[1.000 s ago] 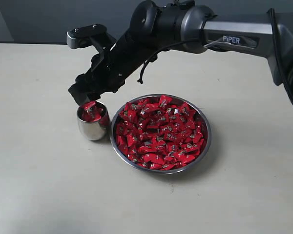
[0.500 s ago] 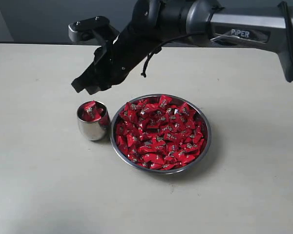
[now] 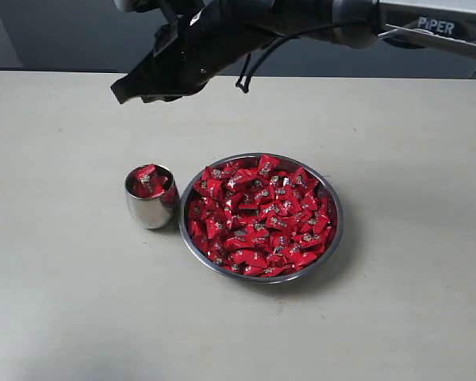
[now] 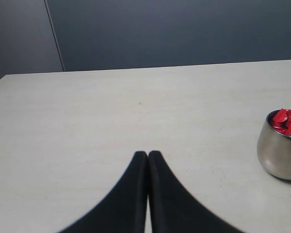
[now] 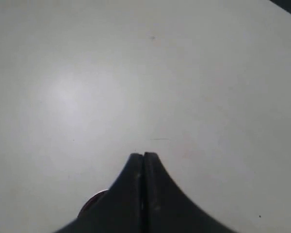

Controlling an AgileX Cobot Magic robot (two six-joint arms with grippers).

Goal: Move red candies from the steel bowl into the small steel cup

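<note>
Right end effector (image 3: 119,94) higher than before, clenched, empty; one small steel cup (image 3: 149,209), one steel bowl (image 3: 262,279).

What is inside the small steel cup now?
Red candies reach the rim of the small steel cup. Those on top and the cup's wall hide whatever lies below.

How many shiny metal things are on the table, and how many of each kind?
steel bowl: 1
small steel cup: 1
Total: 2
The red candies in both are piled too thickly to count.
</note>
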